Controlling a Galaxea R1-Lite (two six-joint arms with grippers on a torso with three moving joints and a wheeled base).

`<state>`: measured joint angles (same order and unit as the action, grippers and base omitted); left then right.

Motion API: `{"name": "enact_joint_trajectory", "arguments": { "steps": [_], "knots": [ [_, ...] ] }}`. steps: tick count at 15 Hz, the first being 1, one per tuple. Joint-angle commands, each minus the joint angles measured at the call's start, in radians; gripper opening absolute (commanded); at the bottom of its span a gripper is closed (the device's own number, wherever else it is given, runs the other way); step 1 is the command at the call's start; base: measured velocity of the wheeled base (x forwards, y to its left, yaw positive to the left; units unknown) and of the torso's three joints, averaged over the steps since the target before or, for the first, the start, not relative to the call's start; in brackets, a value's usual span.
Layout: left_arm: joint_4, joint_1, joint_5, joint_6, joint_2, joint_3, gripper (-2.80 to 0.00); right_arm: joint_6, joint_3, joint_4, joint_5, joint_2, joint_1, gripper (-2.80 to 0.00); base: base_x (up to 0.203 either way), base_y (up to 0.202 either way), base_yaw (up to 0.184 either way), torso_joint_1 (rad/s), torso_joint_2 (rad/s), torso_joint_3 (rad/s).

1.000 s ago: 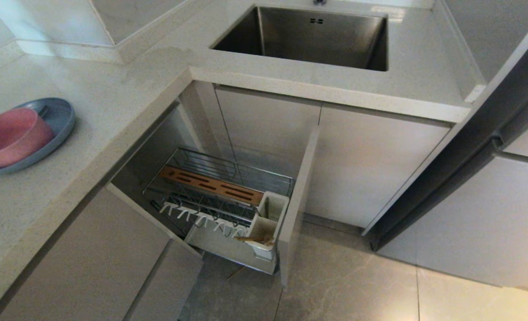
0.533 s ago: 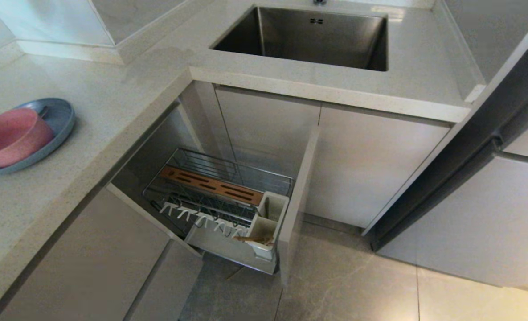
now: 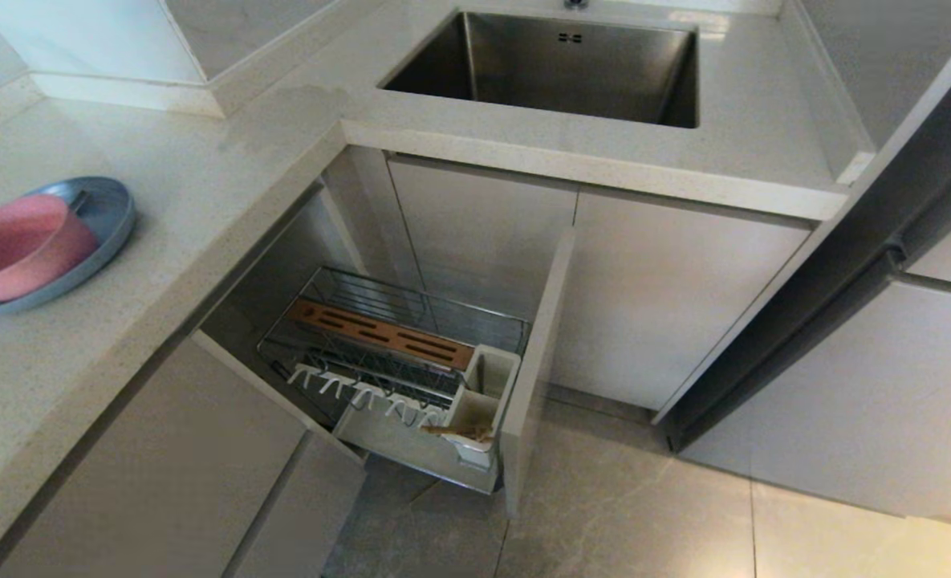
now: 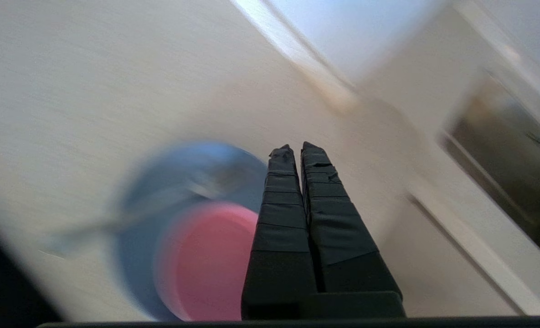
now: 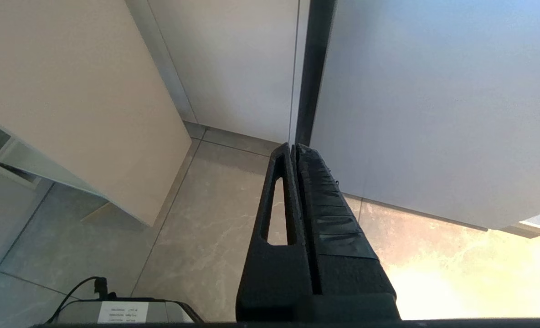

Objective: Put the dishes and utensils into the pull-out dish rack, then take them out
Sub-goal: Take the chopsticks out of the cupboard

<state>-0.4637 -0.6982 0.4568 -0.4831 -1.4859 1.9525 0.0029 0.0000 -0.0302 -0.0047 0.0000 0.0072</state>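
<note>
Your left gripper has its fingers pressed together with nothing between them, hanging above the counter. Just below and beside the fingertips sits the pink bowl, resting on the light-blue plate; the plate's rim reaches right up under the tips. A silver spoon-like utensil lies across the plate on the far side from the jaws and sticks out over its edge, though blur hides its detail. Beyond the tips the counter runs on to the steel sink.

Your right gripper is also clenched empty, parked low over the tiled floor and aimed at the cabinet fronts. Nearest its base sits a grey box with a white label; its print is too small to read.

Farther off, the pull-out dish rack stands drawn out, chopsticks lying in its white utensil cup.
</note>
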Motion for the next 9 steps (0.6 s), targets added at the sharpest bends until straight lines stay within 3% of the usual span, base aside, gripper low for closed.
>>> {"name": "enact_joint_trajectory", "arguments": {
  "steps": [1, 4, 6, 9],
  "knots": [
    [-0.039, 0.132, -0.037, -0.003, 0.077, -0.006, -2.8, 0.0, 0.008, 0.0, 0.0, 0.0, 0.0, -2.8, 0.0, 0.0, 0.0, 0.0, 0.0, 0.0],
    [-0.188, 0.454, -0.151, -0.003, 0.13, -0.034, -2.8, 0.0, 0.009, 0.0, 0.0, 0.0, 0.0, -2.8, 0.0, 0.0, 0.0, 0.0, 0.0, 0.0],
    [-0.307, 0.631, -0.203, -0.004, 0.154, -0.085, -2.8, 0.0, 0.009, 0.0, 0.0, 0.0, 0.0, -2.8, 0.0, 0.0, 0.0, 0.0, 0.0, 0.0],
    [-0.442, 0.766, -0.235, -0.003, 0.171, -0.249, -2.8, 0.0, 0.008, 0.0, 0.0, 0.0, 0.0, -2.8, 0.0, 0.0, 0.0, 0.0, 0.0, 0.0]
  ]
}}
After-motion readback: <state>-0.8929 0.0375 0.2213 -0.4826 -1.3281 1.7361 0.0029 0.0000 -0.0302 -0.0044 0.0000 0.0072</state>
